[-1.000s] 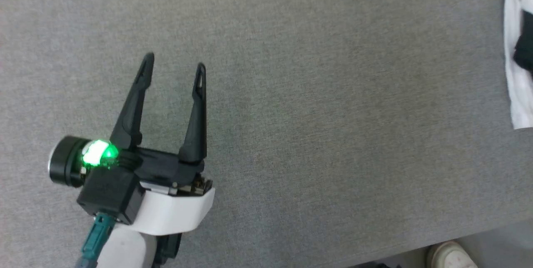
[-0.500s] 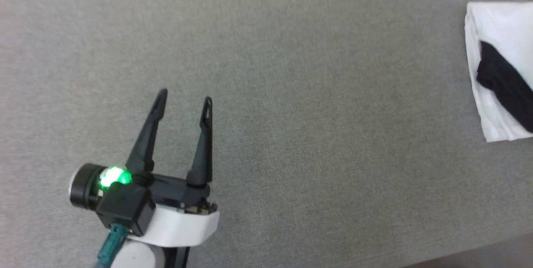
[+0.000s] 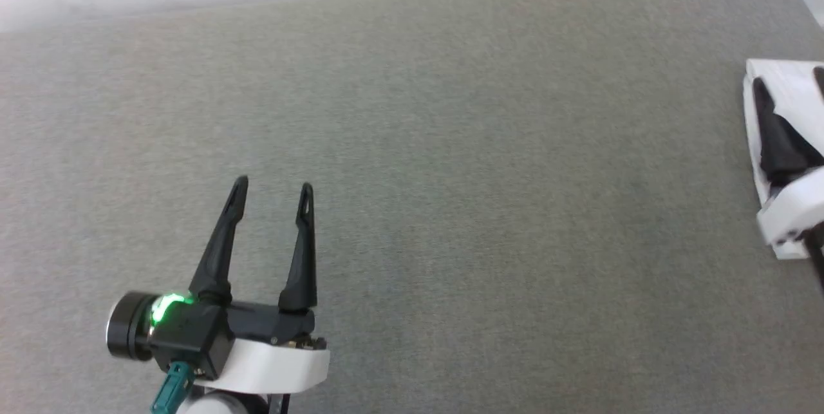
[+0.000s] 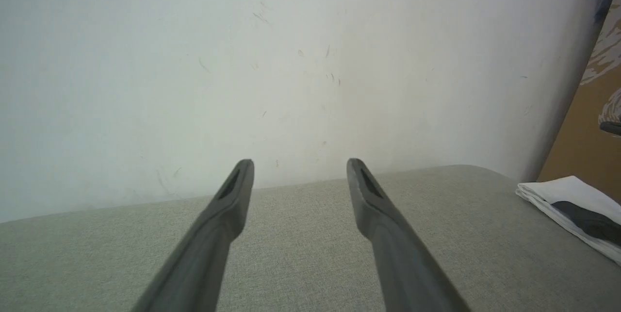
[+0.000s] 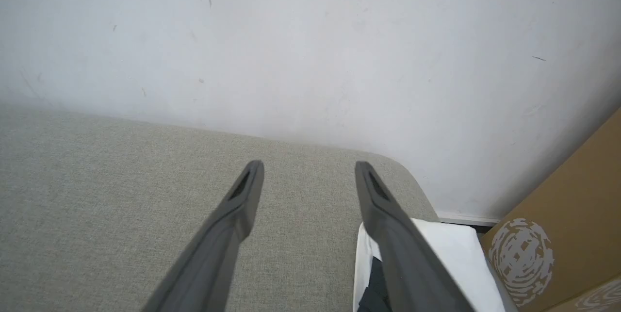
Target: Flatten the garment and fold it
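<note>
While garment (image 3: 785, 82) is seen folded at edge of worktop (image 3: 450, 143), left end effector (image 3: 271, 187) & right end effector (image 5: 308, 172) are held w/ fingers apart.

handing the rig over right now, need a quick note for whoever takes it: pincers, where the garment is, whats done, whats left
Left pincer: open, empty, above the bare grey fabric surface.
Right pincer: open, empty, at the surface's right end, over part of the garment; not touching it.
The garment: a compact white rectangle with a black part on top, at the right end, next to a cardboard box.
Done: it looks flattened and folded.
Left: probably just check the fold is neat and pull both arms clear.
</note>
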Motion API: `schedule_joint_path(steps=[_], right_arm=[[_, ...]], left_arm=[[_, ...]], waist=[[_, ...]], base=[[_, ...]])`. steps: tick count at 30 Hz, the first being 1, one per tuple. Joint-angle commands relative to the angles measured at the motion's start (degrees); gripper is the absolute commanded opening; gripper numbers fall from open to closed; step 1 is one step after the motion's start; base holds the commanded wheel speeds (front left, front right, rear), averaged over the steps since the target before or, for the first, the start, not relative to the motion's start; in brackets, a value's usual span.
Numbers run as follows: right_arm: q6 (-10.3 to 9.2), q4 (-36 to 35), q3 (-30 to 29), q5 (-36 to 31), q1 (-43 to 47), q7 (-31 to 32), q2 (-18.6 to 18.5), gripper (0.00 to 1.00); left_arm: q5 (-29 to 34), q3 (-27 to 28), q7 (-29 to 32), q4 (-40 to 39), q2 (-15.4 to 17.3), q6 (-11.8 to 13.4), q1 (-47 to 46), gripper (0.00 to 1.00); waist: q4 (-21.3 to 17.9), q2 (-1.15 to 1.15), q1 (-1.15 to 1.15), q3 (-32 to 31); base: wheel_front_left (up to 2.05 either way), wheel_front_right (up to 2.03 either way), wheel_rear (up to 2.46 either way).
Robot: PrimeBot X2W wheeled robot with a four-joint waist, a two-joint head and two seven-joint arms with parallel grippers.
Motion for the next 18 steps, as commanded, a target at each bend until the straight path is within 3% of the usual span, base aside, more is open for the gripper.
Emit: schedule_joint_path(steps=[1,9,18], right_arm=[[-0.12,-2.9,-0.8,-1.1,2.5,-0.4,2.0,1.0],[-0.12,-13.4,-3.3,-6.0,11.6,-0.8,10.3,1.0],[-0.12,-16.9,-6.5,-11.8,20.2,-6.8,17.6,1.0]], left_arm=[[-0.5,0.2,0.1,0.4,0.0,0.6,1.4,1.0],[-1.3,0.7,0.5,1.6,0.2,1.5,4.0,1.0],[-2.6,0.9,-0.7,4.3,-0.3,2.0,6.9,1.0]], waist=[[2.2,0.0,0.01,-2.0],[5.7,0.0,0.01,-4.3],[8.8,0.0,0.01,-6.5]], base=[[0.0,0.0,0.0],[0.0,0.0,0.0],[0.0,0.0,0.0]])
